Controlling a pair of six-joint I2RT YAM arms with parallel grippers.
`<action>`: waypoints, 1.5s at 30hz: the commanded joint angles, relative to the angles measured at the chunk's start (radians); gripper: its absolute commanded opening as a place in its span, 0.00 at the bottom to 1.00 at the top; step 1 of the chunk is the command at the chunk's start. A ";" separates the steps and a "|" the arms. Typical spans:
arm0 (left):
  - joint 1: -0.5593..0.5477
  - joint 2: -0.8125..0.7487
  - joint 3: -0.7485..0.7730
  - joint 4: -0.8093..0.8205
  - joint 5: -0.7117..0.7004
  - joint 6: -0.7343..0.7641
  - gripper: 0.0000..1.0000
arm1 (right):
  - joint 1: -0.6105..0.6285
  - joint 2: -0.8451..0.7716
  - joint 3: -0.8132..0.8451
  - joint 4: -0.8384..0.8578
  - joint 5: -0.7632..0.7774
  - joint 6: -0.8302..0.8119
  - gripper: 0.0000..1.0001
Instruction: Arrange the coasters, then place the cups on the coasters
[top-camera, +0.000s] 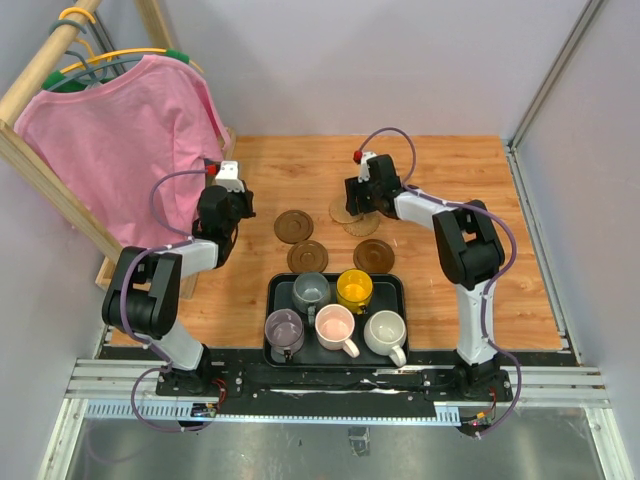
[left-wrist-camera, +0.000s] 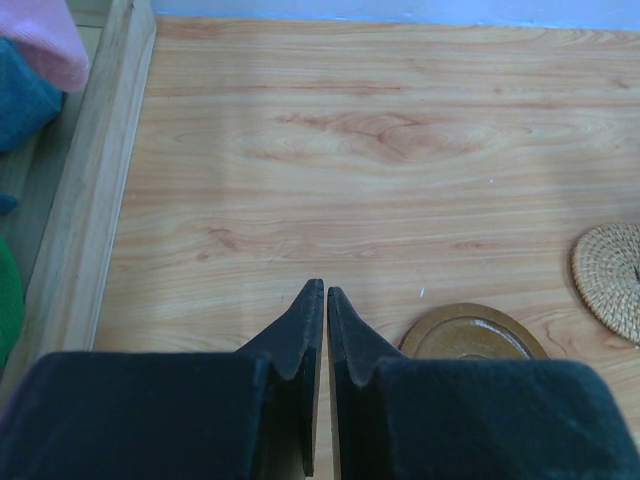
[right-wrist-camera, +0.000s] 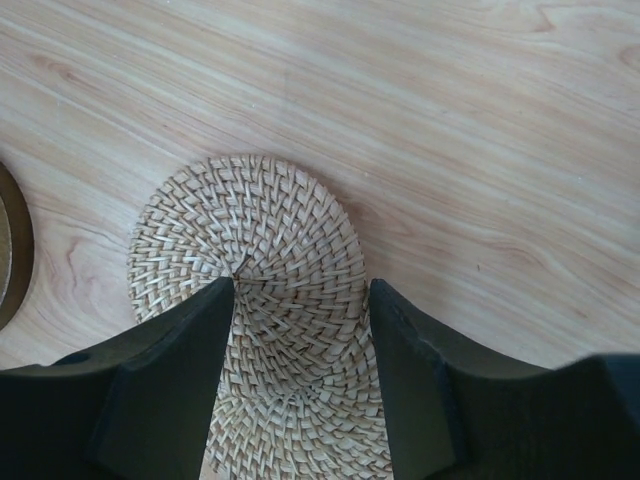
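Two tan woven coasters overlap at the table's far middle, one (right-wrist-camera: 250, 215) lying partly over the other (right-wrist-camera: 300, 430). My right gripper (right-wrist-camera: 302, 285) hangs low over them, open, its fingers astride the overlap. Three dark brown coasters (top-camera: 294, 226) (top-camera: 307, 257) (top-camera: 373, 255) lie nearer. Five cups stand in the black tray (top-camera: 272, 290): grey-blue (top-camera: 311, 290), yellow (top-camera: 354, 289), purple (top-camera: 284, 329), pink (top-camera: 335, 325), off-white (top-camera: 386, 332). My left gripper (left-wrist-camera: 325, 290) is shut and empty, just left of a brown coaster (left-wrist-camera: 470, 335).
A pink shirt (top-camera: 110, 130) hangs on a wooden rack at the far left. The rack's base beam (left-wrist-camera: 90, 200) runs along the left side of the table next to my left gripper. Walls close the table at the back and right.
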 joint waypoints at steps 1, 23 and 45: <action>-0.003 -0.032 0.002 0.007 -0.017 0.015 0.09 | 0.035 0.045 0.019 -0.091 0.040 -0.019 0.54; -0.003 -0.034 0.003 0.000 -0.045 0.014 0.09 | 0.120 0.027 0.075 -0.190 0.032 -0.056 0.07; -0.004 0.085 0.172 -0.280 0.111 0.135 0.01 | 0.223 -0.193 -0.061 -0.198 0.327 -0.056 0.20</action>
